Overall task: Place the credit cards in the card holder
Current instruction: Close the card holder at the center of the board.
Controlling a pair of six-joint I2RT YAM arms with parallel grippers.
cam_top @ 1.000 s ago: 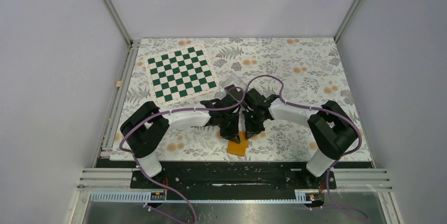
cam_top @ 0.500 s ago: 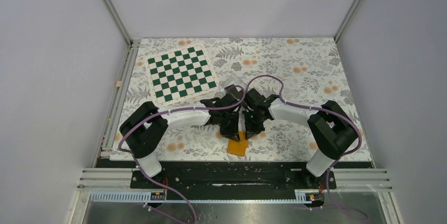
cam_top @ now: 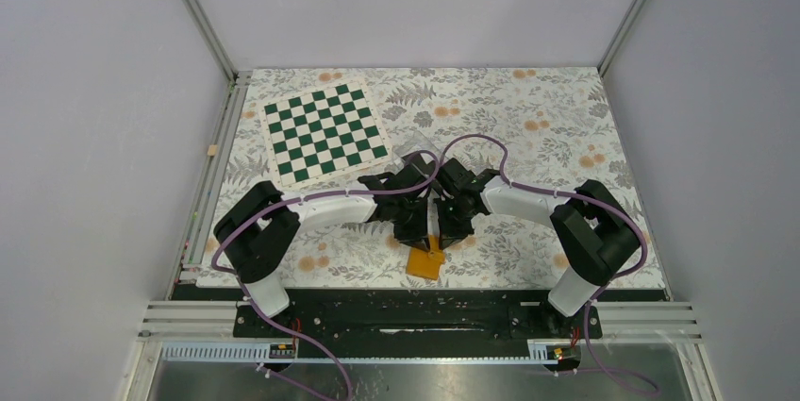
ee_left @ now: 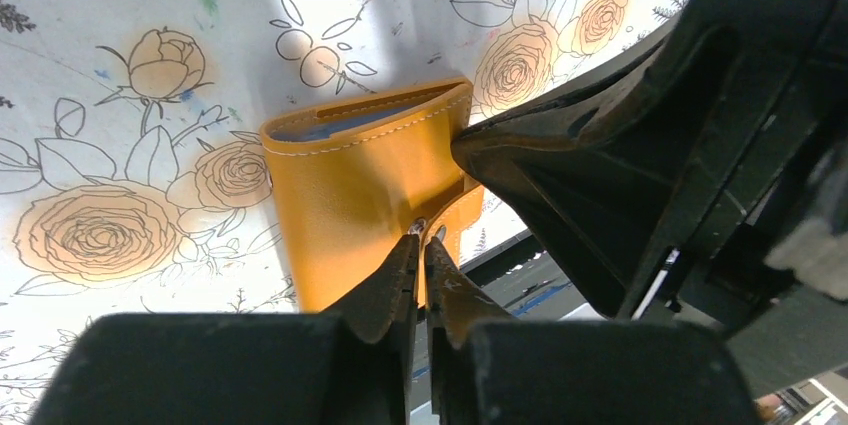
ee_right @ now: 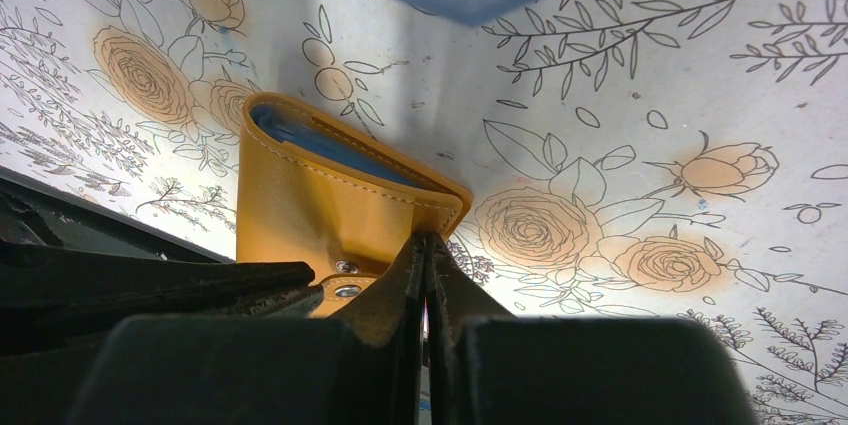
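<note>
The orange wallet (cam_top: 426, 262) is lying at the table's (cam_top: 528, 108) near edge. The left claw (ee_left: 420, 237) is pressing shut at its snap flap (ee_right: 347, 280), the right claw at the corner of its stitched rim. It's looking light, floppy; I'd be gripping the stitched rim (ee_left: 365, 135).

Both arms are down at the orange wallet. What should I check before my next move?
1. Left gripper shut: ok.
2. Right gripper shut: ok.
3. Either gripper truly pinching the card holder: cannot tell.
4. Blue pocket mouth exposed: ok.
5. Credit cards in view: not ok, none seen.
6. Room between the grippers: not ok, they crowd together over the holder.
</note>
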